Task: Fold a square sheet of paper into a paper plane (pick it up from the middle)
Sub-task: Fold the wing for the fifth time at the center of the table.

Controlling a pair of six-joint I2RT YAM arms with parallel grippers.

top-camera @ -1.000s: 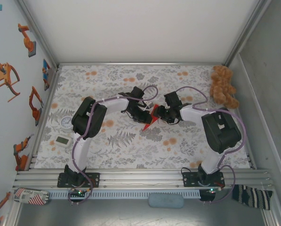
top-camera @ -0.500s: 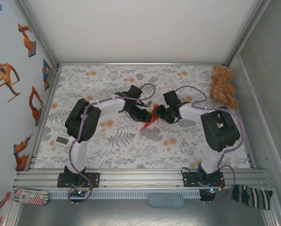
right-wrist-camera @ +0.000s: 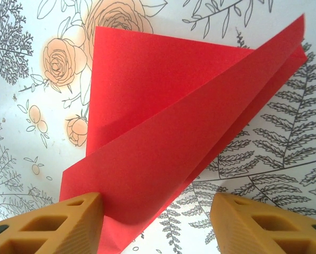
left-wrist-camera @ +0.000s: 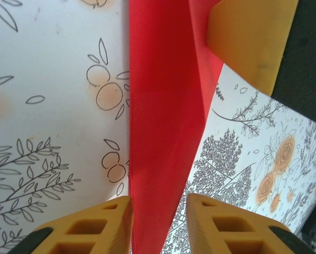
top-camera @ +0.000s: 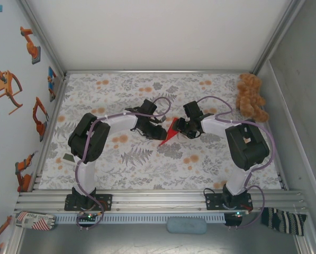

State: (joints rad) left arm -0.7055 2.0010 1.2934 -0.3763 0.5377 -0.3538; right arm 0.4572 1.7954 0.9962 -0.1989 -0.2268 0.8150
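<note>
Since the paper plane [top-camera: 169, 135] at mid-table is light, limp and easily creased, I judge its centre fold the safest hold; my left gripper [left-wrist-camera: 159, 225] straddles it, pinching or not I cannot tell; my right gripper [right-wrist-camera: 156, 209] gapes apart.

Bright, even light from overhead in the top view: the white back wall [top-camera: 163, 32] is nearly washed out, but there's no hard glare. Under the arms [top-camera: 118, 119], just soft, faint shadows on the counter [top-camera: 147, 164]. The frame rails [top-camera: 44, 37] bow a little toward the edges, and the strip below the counter's near edge sits dimmer.

Left wrist view is very close. The left end effector [left-wrist-camera: 158, 200] is soft and out of focus at the bottom. The red paper [left-wrist-camera: 163, 132] is saturated, with a darker band of shade low on it, and the top right corner is almost black.

In the right wrist view the counter print is crisp. There's shade along the paper's folds and a thin shadow beneath its edge, and the right end effector [right-wrist-camera: 156, 197] is slightly blurred.
</note>
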